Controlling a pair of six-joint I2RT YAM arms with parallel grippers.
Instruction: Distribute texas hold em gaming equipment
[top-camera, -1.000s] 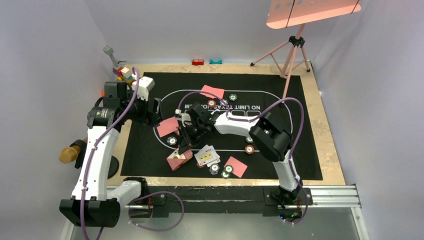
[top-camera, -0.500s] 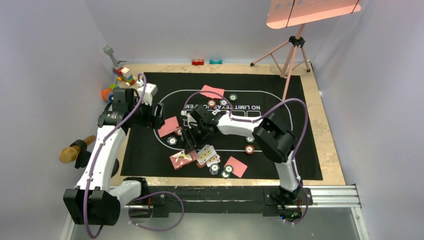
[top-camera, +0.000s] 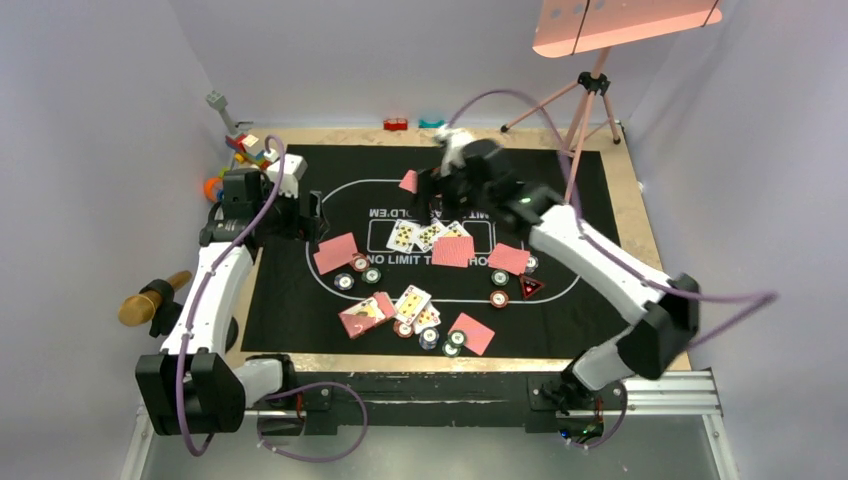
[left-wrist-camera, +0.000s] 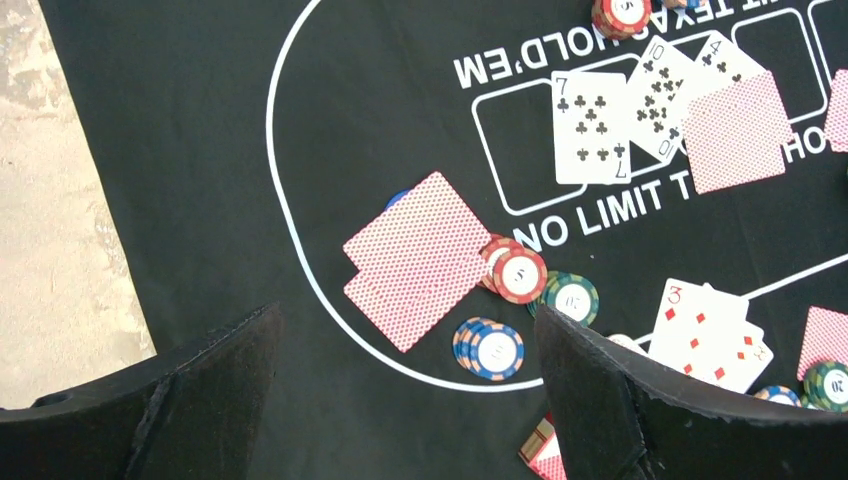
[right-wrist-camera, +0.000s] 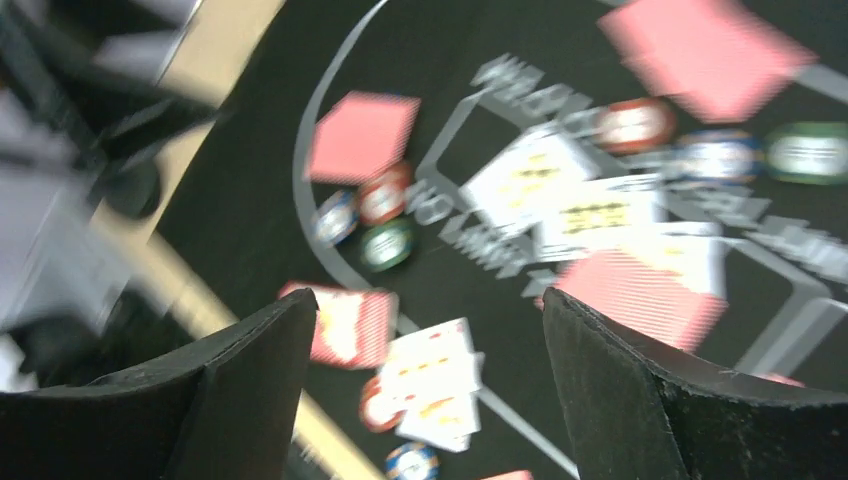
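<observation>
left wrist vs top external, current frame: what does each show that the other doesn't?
Only left wrist: card ranks are readable, namely the 7 of clubs, 10 of clubs and 3 of diamonds.
Only top external: the triangle marker, toy blocks, tripod, left arm and right arm.
Both: the mat, the red-backed pair on its left side, and the red chip, green chip and blue chip beside that pair.
</observation>
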